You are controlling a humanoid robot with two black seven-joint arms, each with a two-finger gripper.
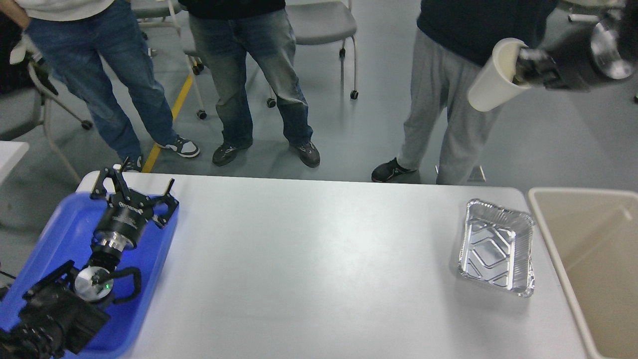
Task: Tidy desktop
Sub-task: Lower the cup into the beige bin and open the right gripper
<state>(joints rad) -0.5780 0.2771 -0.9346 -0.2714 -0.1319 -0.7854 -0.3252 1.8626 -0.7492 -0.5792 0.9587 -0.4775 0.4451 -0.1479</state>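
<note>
Nearest to me, at the near left, lies the blue tray (60, 234) with my left gripper (133, 187) hanging over its far end, fingers spread wide and holding nothing. Beyond and to the right stretches the desktop (309, 264), the broad white top that fills the middle of the scene, smooth with a slight sheen; I judge it slick, so light things set on it may slide if I nudge them instead of lifting cleanly. On its right part, well apart from the tray, sits the foil pan (497, 248), empty, just beside the beige bin (588, 264) that stands off the right edge. That pan looks thin and very light, easy to crumple; I would take it by the rolled rim of one long side, pinching gently, not by the floor of it. High at the far right, my right gripper (524, 65) is clenched on the paper cup (493, 77), one finger inside the mouth and the cup tilted, bottom end pointing down and left. Such a cup is light and soft-walled, so I judge a firm squeeze would buckle it. Three people stand beyond the far edge of the table.
</note>
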